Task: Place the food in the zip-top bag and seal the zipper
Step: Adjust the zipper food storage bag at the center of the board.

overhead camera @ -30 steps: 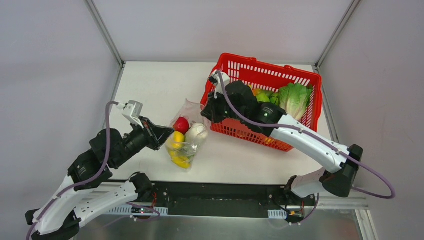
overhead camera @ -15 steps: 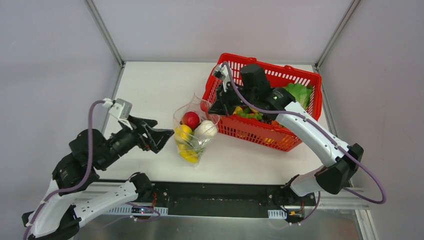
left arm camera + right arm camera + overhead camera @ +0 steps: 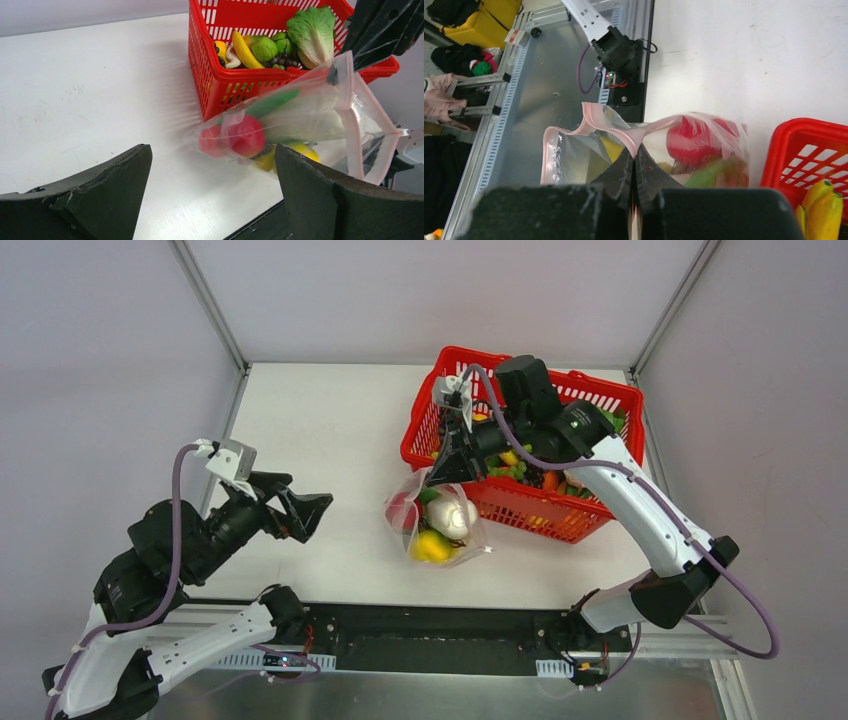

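The zip-top bag point(image 3: 440, 528) hangs from my right gripper point(image 3: 446, 472), just in front of the red basket. That gripper point(image 3: 634, 150) is shut on the pink zipper point(image 3: 599, 117) at the bag's mouth, which gapes open on one side. The food sits inside the bag: a round red fruit point(image 3: 247, 135), a long green vegetable point(image 3: 272, 102), a white oval piece point(image 3: 305, 122) and a yellow piece point(image 3: 297, 149). My left gripper point(image 3: 303, 512) stands open to the left of the bag, apart from it, with nothing between its fingers point(image 3: 110, 195).
The red mesh basket point(image 3: 590, 510) stands at the back right under my right arm, holding lettuce point(image 3: 315, 30), a banana point(image 3: 245, 50) and other toy food. The table's front edge and the black rail point(image 3: 430, 635) lie just below the bag.
My left gripper opened, let go of the bag and drew back to the left. My right arm carried the bag rightward toward the basket front.
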`<state>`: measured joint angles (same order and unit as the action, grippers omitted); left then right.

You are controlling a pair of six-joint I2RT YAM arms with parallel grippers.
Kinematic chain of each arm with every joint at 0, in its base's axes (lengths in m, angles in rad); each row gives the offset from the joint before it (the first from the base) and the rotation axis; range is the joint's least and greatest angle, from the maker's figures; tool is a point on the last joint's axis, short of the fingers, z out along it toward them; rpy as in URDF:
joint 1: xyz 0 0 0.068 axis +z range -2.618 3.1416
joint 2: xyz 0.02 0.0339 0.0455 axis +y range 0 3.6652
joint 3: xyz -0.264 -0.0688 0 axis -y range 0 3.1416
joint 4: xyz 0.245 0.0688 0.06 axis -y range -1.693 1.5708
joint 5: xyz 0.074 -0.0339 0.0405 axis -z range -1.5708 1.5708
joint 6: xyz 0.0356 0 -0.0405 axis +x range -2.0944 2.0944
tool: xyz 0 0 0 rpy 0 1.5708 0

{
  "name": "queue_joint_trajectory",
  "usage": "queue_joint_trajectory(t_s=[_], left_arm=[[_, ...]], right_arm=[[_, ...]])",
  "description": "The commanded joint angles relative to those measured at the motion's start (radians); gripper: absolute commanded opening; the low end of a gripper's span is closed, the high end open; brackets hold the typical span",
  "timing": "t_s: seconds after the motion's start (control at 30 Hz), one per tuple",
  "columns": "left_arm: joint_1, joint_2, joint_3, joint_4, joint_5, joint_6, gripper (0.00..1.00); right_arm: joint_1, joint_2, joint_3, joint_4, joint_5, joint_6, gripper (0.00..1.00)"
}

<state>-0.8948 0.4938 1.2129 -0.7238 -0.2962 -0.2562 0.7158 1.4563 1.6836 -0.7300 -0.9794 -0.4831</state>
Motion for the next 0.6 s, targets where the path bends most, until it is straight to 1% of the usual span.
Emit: queue_joint_trajectory(t_s=[0.0, 0.07, 0.17, 0.2, 0.27, 0.33, 0.4, 0.47, 0.57], left_arm=[[0.011, -0.009, -0.023, 0.047, 0.063, 0.059, 0.96], [0.011, -0.003, -0.045, 0.074, 0.159, 0.086, 0.97], [0.01, 0.022, -0.091, 0.133, 0.345, 0.152, 0.98], [0.01, 0.038, -0.111, 0.154, 0.384, 0.178, 0.98], [0.01, 0.086, -0.138, 0.175, 0.43, 0.226, 0.98], [0.01, 0.12, -0.158, 0.197, 0.441, 0.291, 0.98], [0.01, 0.128, -0.203, 0.255, 0.452, 0.352, 0.99], [0.011, 0.131, -0.241, 0.305, 0.498, 0.401, 0.99], [0.011, 0.152, -0.235, 0.308, 0.609, 0.437, 0.99]], right_arm=[[-0.005, -0.06, 0.035, -0.066, -0.126, -0.124, 0.0], [-0.005, -0.04, 0.031, -0.101, -0.108, -0.153, 0.0], [-0.005, 0.029, 0.067, -0.233, -0.129, -0.243, 0.0], [-0.006, 0.057, 0.088, -0.28, -0.139, -0.282, 0.0], [-0.005, 0.113, 0.138, -0.358, -0.145, -0.334, 0.0], [-0.005, 0.174, 0.208, -0.448, -0.154, -0.395, 0.0], [-0.006, 0.216, 0.26, -0.542, -0.157, -0.461, 0.0], [-0.005, 0.232, 0.273, -0.56, -0.142, -0.472, 0.0], [-0.005, 0.245, 0.271, -0.562, -0.136, -0.483, 0.0]])
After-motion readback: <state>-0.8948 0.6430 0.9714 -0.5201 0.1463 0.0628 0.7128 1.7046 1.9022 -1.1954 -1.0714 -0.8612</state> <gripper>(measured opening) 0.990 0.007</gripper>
